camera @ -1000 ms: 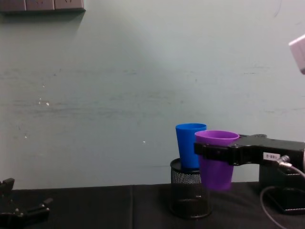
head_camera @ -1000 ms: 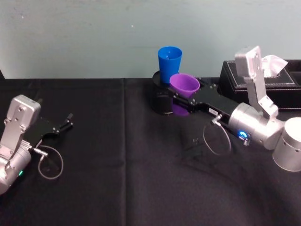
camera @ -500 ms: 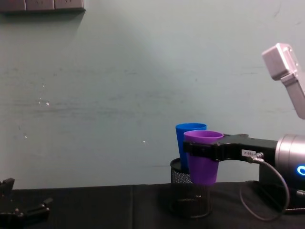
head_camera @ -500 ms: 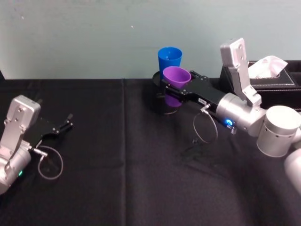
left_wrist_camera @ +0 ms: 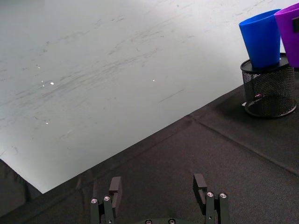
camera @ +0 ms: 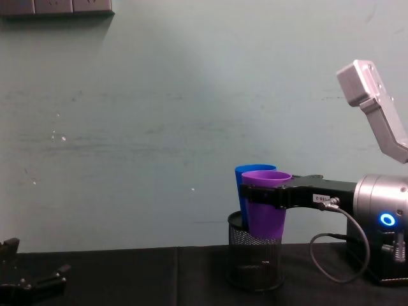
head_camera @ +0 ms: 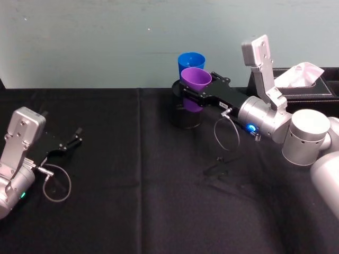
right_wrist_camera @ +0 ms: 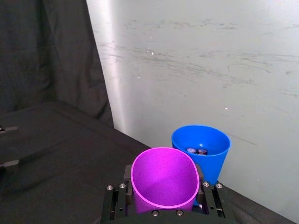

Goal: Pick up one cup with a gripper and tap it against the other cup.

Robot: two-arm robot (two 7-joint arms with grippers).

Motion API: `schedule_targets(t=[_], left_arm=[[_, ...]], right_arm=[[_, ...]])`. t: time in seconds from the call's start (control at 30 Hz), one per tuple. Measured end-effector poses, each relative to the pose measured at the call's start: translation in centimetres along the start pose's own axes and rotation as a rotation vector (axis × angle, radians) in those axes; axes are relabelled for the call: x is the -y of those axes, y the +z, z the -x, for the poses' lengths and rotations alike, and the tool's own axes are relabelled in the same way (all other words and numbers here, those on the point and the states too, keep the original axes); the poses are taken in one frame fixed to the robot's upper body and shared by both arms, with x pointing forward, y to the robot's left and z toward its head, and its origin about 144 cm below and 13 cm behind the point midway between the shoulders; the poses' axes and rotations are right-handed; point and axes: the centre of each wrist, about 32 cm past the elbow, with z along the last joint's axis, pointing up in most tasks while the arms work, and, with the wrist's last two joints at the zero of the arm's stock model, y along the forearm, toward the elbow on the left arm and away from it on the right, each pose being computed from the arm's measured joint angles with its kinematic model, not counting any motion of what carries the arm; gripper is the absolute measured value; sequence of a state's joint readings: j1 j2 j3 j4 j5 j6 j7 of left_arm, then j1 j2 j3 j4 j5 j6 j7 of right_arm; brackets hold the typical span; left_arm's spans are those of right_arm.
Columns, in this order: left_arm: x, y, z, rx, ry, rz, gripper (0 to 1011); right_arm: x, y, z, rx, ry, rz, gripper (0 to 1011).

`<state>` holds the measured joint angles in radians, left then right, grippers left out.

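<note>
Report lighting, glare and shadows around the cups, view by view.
Head view: the black cloth hides shadows, so the mesh holder barely stands out by the purple cup in the right gripper, whose ring light glows blue; the parked left gripper blends in likewise. Right wrist view: a bright glare band runs down the wall beside the dark curtain.

The right gripper (head_camera: pixel 197 84) and left gripper (head_camera: pixel 78 135) are black and flat-fingered, with silver screws (right_wrist_camera: pixel 110 187) at the finger bases. Each wrist (head_camera: pixel 259 119) is a silver cylinder carrying a boxy silver bracket (head_camera: pixel 259 53). The right wrist bears a blue ring light (camera: pixel 387 220), a looped black cable (head_camera: pixel 215 129) and a white label (camera: pixel 317 199).
</note>
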<state>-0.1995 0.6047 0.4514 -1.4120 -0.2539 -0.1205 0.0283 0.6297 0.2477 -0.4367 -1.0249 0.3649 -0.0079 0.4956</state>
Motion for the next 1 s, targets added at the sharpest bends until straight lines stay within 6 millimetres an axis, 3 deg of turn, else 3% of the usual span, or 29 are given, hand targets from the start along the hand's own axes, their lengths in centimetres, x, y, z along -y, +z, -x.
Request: schedule_targets(t=[1.0], left_arm=[[0.0,0.0,0.0,0.0,0.0,0.0,1000]], right_arm=[[-2.3,0.7,-1.7,-0.045,-0.011,-0.006,726]])
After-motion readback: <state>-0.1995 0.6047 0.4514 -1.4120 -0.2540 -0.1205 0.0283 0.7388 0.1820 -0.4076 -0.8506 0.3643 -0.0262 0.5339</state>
